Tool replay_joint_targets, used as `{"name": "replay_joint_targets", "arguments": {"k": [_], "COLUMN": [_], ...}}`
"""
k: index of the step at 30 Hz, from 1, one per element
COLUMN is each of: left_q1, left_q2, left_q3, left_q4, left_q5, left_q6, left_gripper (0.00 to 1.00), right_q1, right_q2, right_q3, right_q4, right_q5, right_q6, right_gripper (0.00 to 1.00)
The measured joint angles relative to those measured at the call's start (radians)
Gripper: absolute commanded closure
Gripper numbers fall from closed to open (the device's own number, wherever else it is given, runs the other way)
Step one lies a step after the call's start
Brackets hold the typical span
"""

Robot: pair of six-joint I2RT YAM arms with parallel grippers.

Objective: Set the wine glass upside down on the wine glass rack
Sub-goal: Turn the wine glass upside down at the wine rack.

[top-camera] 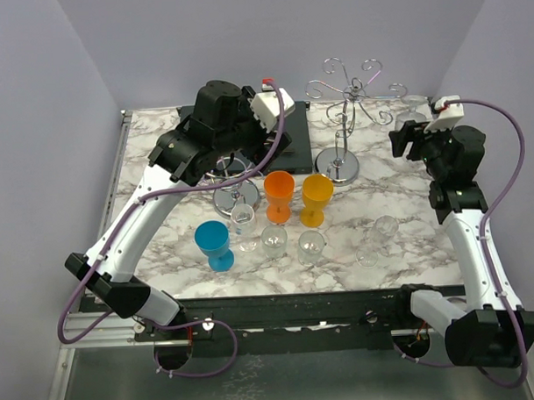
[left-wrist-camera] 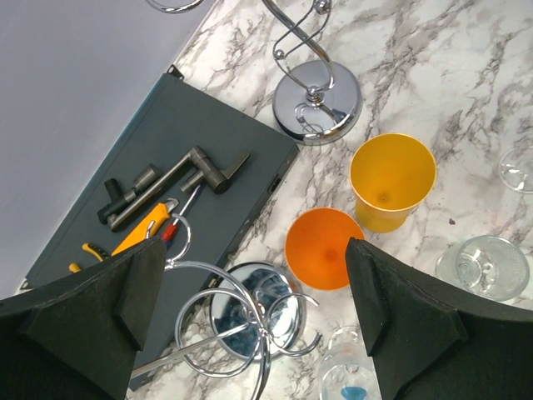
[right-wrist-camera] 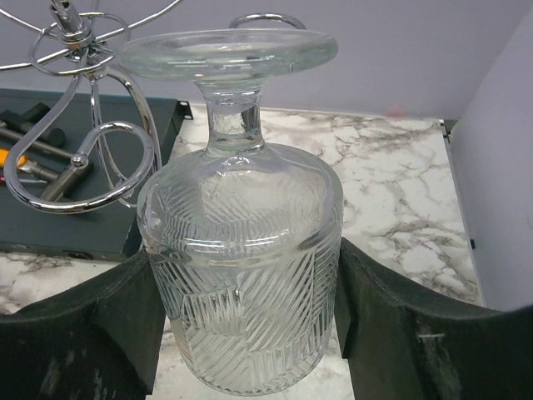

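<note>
Inverted wine glass [right-wrist-camera: 241, 250], empty, clamped in right gripper [right-wrist-camera: 243, 321] beside the wine glass rack [top-camera: 340, 165]; empty orange cup [top-camera: 279, 195] stands before the rack; left gripper [left-wrist-camera: 254, 312] gapes, unladen

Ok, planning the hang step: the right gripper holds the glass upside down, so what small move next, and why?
Probably ease the wine glass left toward the nearest loop of the rack: the right gripper grips it inverted, foot up, and its stem is not yet in any loop.
</note>
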Motion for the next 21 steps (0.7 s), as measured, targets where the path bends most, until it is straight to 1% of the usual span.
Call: {"name": "replay_joint_targets", "arguments": {"k": [15,21], "left_q1": [0.000,0.000], "left_q2": [-0.003,-0.003], "left_q3": [0.026,0.026], "left_q4": [-0.051,-0.066], "left_q5": [0.084,0.105], "left_q6": [-0.048,-0.062], "left_gripper": [0.05,0.05], "right_q1": [-0.005,-0.018], "right_q2": [0.077,0.100], "right_q3": [-0.102,-0.113], "right_q4": [0.191,0.266], "right_q5": [-0.111,-0.163], "right_q6": [-0.032,-0.039], "right_gripper": [0.99,1.00]}}
